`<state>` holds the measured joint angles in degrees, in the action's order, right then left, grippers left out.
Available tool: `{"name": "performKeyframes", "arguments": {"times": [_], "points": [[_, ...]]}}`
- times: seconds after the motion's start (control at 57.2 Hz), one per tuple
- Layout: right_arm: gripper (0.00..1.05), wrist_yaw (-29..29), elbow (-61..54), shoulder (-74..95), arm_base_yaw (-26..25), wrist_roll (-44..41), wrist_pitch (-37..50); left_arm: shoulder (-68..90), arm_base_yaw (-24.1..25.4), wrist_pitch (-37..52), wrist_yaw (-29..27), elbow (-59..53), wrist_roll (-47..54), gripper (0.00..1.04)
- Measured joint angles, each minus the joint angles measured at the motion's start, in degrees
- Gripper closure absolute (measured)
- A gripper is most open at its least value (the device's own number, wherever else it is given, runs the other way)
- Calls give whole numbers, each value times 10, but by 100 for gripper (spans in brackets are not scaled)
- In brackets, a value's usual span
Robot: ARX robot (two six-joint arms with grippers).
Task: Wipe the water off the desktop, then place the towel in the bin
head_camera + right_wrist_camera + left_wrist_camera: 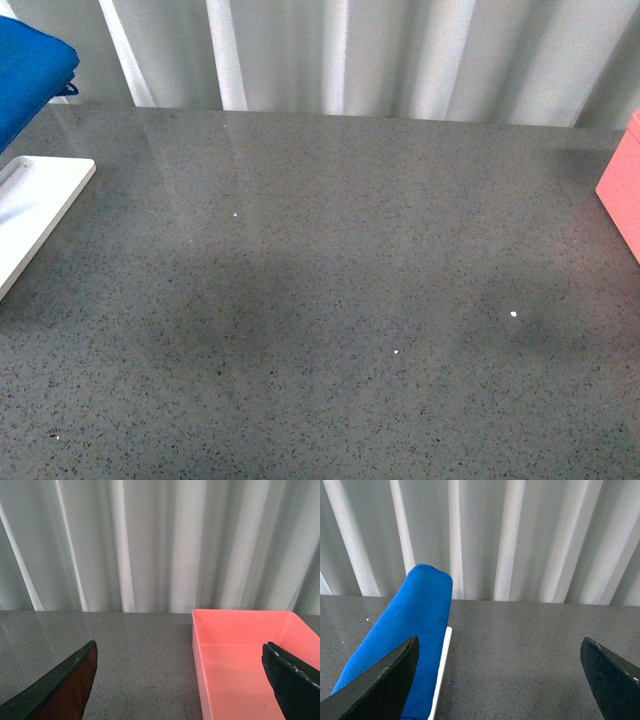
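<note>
Looks like the very start: no wiping yet. Far L on the surface (330, 300): the towel (30, 80), blue, folded thick, up on a white tray (40, 200). Kept dry there and off the wet part, prob. for an easy pick-up.

L pincer (499, 641): spread wide, grips nothing. Hangs low w/ the towel right by one finger; cannot tell if touching. Prob. lined up for the 1st grab.

R pincer (179, 642): spread wide too, nothing in it. Hangs over the surface and faces the bin (240, 650), pink, at the far R edge. Well apart from the towel, prob. to stay out of the way of the wiping. Nothing inside, as far as can be seen.

Near the middle of the surface: a few tiny bright dots (514, 314). Maybe water drops; too small to tell.

Next, as a guess: L pincer onto a fold of the towel, not the tray. Floppy cloth, so may sag or fall open on the lift. Then a rub over the dots, then over to the bin.
</note>
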<state>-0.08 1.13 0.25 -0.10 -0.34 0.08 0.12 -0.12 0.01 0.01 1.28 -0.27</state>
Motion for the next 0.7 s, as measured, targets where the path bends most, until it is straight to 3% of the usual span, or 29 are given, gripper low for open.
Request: {"name": "performKeyframes", "arguments": {"times": [0.699], "points": [[7,0,0,0,0,0,0,0,0,0,0,0,0,7]]}}
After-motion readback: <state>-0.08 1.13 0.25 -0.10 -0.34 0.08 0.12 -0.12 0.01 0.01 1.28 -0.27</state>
